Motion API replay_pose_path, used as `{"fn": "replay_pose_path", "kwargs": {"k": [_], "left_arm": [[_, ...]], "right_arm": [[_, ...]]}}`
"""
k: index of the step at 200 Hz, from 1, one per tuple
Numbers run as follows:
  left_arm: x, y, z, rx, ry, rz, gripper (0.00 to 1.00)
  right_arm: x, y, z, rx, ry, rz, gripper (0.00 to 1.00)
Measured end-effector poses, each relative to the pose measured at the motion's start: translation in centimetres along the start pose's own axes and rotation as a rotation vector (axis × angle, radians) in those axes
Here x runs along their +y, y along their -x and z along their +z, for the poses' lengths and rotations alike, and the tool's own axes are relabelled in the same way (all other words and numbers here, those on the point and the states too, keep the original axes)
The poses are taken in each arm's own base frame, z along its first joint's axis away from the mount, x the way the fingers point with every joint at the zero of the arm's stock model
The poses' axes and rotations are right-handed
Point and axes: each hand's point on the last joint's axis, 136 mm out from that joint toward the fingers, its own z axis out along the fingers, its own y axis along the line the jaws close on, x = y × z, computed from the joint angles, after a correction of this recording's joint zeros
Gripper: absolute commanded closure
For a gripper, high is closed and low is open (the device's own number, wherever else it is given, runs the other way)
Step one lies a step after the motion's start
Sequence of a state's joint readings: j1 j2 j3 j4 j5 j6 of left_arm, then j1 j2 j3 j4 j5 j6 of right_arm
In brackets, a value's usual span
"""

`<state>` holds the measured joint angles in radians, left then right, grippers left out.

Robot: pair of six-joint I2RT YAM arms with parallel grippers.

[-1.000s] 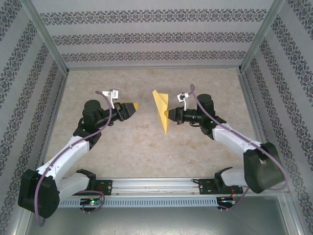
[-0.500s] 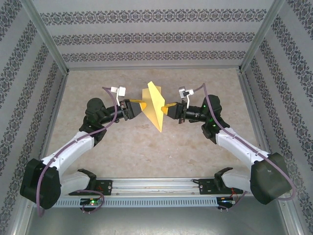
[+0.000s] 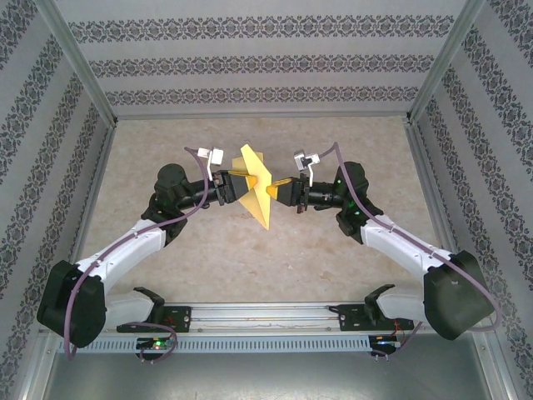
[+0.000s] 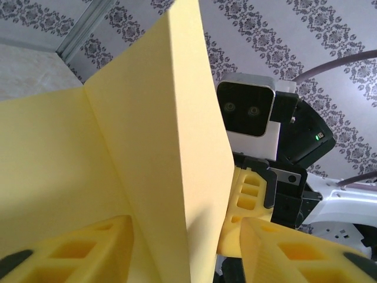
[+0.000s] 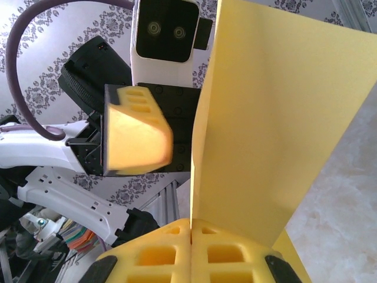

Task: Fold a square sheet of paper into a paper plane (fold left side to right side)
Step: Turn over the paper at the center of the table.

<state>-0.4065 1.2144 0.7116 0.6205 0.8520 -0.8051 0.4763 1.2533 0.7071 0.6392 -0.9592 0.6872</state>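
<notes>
right gripper (image 5: 191,229) pinching paper plane (image 3: 257,188) at its edge (fingers pressed together), left gripper (image 4: 184,244) spread, one finger either side of plane

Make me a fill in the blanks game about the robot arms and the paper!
The folded paper is ___ in colour. The right gripper has its jaws ___ on the paper. The left gripper has its jaws ___, with the paper between them.
Missing words: yellow, shut, open.
</notes>
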Motion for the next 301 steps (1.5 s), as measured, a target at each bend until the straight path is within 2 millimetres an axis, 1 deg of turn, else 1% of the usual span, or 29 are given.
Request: {"fn": "replay_pose_path", "kwargs": {"k": [23,65,112,120,130,150,156,165,178,194,211,223,230,240,248,268,285,301], "left_arm": [[0.4,0.0,0.0,-0.004,0.017,0.007,0.69],[0.8,0.1,0.0,-0.011,0.037,0.002,0.79],[0.9,0.1,0.0,-0.017,0.046,-0.001,0.9],[0.9,0.1,0.0,-0.017,0.046,-0.001,0.92],[0.9,0.1,0.0,-0.017,0.046,-0.001,0.94],[0.9,0.2,0.0,-0.018,0.046,-0.001,0.95],[0.9,0.2,0.0,-0.019,0.046,0.0,0.95],[0.9,0.3,0.0,-0.022,0.047,0.001,0.96],[0.9,0.4,0.0,-0.027,0.047,0.004,0.96],[0.9,0.6,0.0,-0.036,0.049,0.009,0.96],[0.9,0.8,0.0,-0.046,0.05,0.015,0.96],[0.9,0.8,0.0,-0.049,0.052,0.015,0.96],[0.9,0.8,0.0,-0.048,0.051,0.016,0.96],[0.8,0.8,0.0,-0.048,0.05,0.016,0.96],[0.7,0.7,0.1,-0.048,0.048,0.017,0.96],[0.6,0.6,0.2,-0.044,0.043,0.017,0.97],[0.5,0.6,0.2,-0.044,0.042,0.019,0.97],[0.4,0.5,0.3,-0.042,0.039,0.019,0.97]], "right_arm": [[-0.1,0.0,0.0,0.0,-0.001,0.001,1.0],[-0.5,-0.2,0.1,0.004,-0.008,0.011,1.0],[-0.5,-0.2,0.1,0.003,-0.009,0.011,1.0],[-0.6,-0.2,0.2,0.003,-0.009,0.013,0.98],[-0.6,-0.2,0.2,0.003,-0.011,0.016,0.92],[-0.7,-0.1,0.1,0.0,-0.014,0.024,0.89],[-0.7,-0.1,0.1,-0.001,-0.015,0.028,0.86],[-0.7,0.0,0.1,-0.004,-0.02,0.029,0.78],[-0.8,0.3,-0.3,-0.016,-0.034,0.034,0.7],[-0.4,1.2,-1.1,-0.051,-0.064,0.017,0.55],[0.2,2.1,-2.6,-0.101,-0.116,-0.004,0.37],[0.5,2.3,-3.4,-0.128,-0.148,-0.007,0.23],[0.5,2.2,-3.9,-0.142,-0.167,-0.009,0.17],[0.3,1.7,-4.3,-0.149,-0.19,-0.008,0.13],[-0.2,1.0,-4.5,-0.143,-0.207,0.016,0.1],[-1.6,-1.0,-4.3,-0.112,-0.237,0.079,0.06],[-1.9,-2.7,-3.4,-0.068,-0.232,0.124,0.06],[-1.8,-3.8,-2.4,-0.032,-0.215,0.143,0.06]]}}
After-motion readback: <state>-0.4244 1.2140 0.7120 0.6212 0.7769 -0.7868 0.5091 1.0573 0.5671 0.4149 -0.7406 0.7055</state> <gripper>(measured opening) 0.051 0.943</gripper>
